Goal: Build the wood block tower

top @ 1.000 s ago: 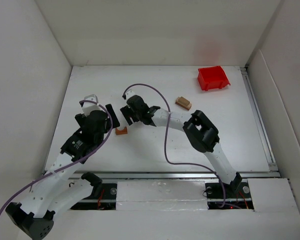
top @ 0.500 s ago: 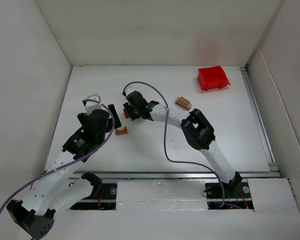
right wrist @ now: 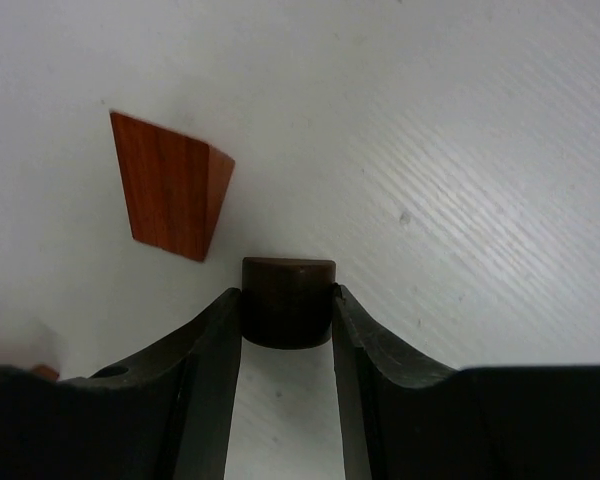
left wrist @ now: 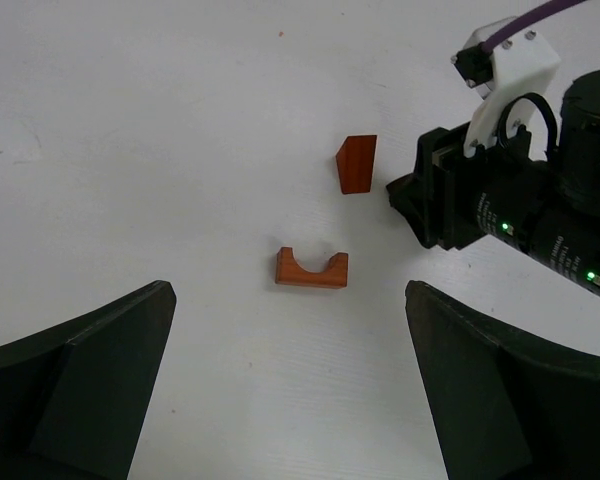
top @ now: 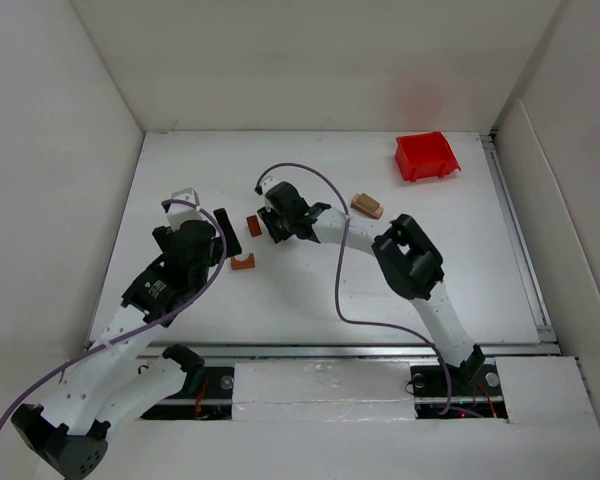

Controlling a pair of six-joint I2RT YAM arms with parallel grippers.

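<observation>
A reddish-brown wedge block (top: 253, 226) lies on the white table, and a reddish arch block (top: 243, 262) lies just in front of it. In the right wrist view my right gripper (right wrist: 285, 312) is shut on a small dark brown block (right wrist: 287, 298), both jaws pressed to its sides, with the wedge block (right wrist: 172, 185) just left of it. My left gripper (left wrist: 290, 385) is open wide, high over the table, with the arch block (left wrist: 312, 268) ahead of its fingers and the wedge block (left wrist: 357, 165) beyond. From above, the right gripper (top: 270, 224) is right beside the wedge.
Two tan blocks (top: 367, 206) lie together right of the right gripper. A red plastic bin (top: 426, 156) stands at the back right. White walls enclose the table on three sides. The right arm's wrist (left wrist: 510, 215) fills the right of the left wrist view.
The right gripper has closed its jaws on the dark block and shifted slightly right, uncovering the wedge block. The left arm has barely moved.
</observation>
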